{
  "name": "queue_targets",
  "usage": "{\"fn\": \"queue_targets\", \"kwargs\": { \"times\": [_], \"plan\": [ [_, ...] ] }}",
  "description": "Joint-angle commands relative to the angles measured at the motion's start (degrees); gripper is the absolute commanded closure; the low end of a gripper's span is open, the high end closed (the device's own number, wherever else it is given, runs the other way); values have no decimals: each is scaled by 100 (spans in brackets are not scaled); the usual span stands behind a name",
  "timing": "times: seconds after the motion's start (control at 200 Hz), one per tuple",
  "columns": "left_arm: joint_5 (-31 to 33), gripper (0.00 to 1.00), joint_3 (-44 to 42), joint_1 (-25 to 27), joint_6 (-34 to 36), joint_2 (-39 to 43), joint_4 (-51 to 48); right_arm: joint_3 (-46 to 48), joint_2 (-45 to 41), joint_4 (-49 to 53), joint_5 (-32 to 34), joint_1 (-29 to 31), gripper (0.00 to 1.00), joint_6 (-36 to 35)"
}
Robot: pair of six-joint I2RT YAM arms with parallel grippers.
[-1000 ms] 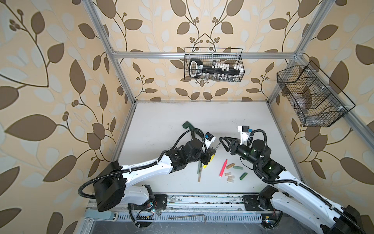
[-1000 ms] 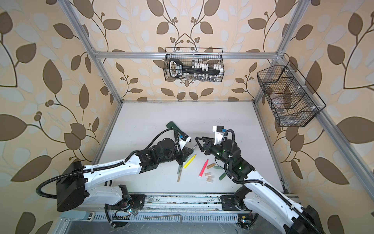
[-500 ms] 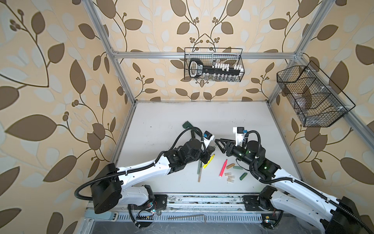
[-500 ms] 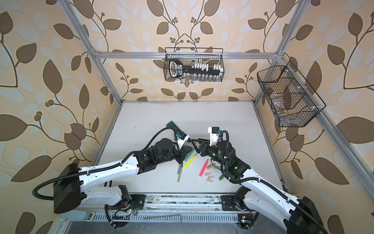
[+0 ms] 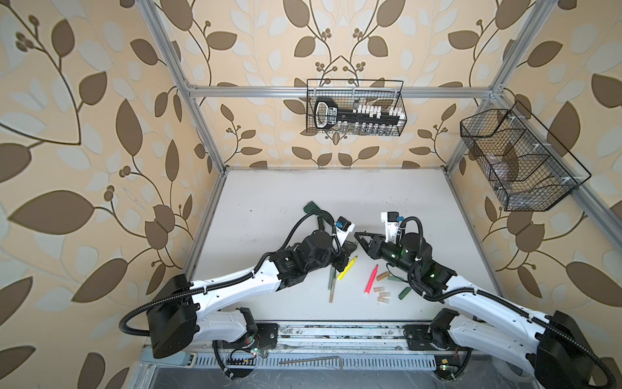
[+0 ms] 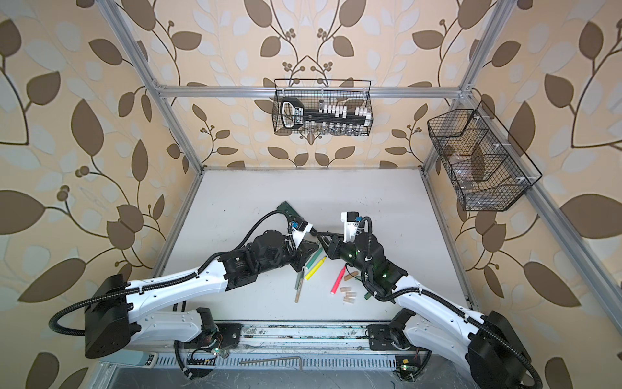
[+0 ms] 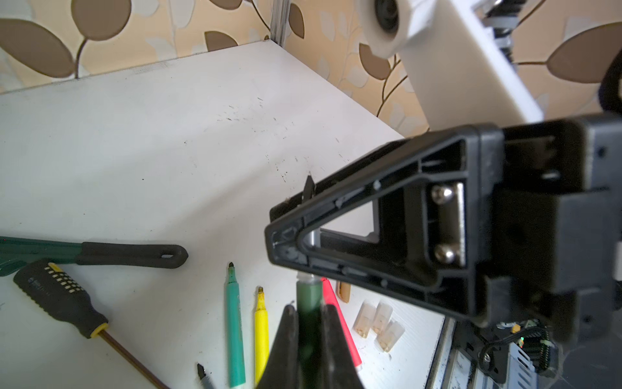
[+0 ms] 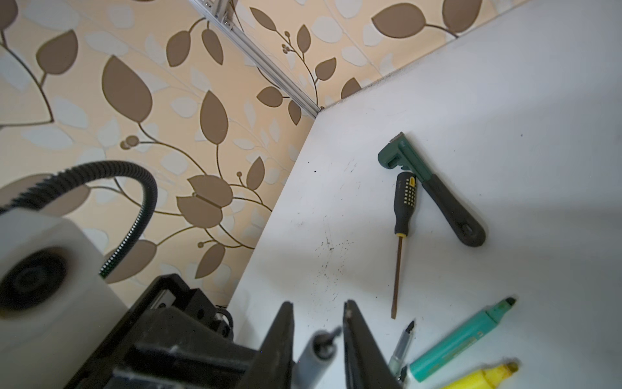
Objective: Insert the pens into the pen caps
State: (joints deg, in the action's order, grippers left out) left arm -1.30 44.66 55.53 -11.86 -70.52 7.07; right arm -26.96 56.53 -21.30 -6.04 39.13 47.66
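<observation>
Left end effector (image 7: 309, 309) clamps the slim dark green marker pen (image 7: 308, 293); right end effector (image 8: 318, 304), jaws narrowly straddling its tip, grip unclear.

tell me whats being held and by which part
The left end effector clamps the dark green pen on its barrel; the right end effector straddles its nib end, grip unclear.
</observation>
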Motion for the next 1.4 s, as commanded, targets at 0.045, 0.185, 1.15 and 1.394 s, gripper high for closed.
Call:
{"fn": "queue_targets", "kwargs": {
  "times": [0.045, 0.185, 1.15, 1.394],
  "plan": [
    [-36, 100, 114, 27, 89, -55, 225, 67, 50, -68, -15, 74, 99, 72],
    [-15, 80, 163, 28, 66, -140, 190, 93, 46, -74, 33, 91, 100, 145],
    [57, 100, 161, 11, 4, -458, 425, 306, -593, -35, 226, 43, 53, 44],
    [1688, 100, -142, -187, -199, 118, 313, 73, -1371, 998, 1282, 63, 41, -651]
  ]
}}
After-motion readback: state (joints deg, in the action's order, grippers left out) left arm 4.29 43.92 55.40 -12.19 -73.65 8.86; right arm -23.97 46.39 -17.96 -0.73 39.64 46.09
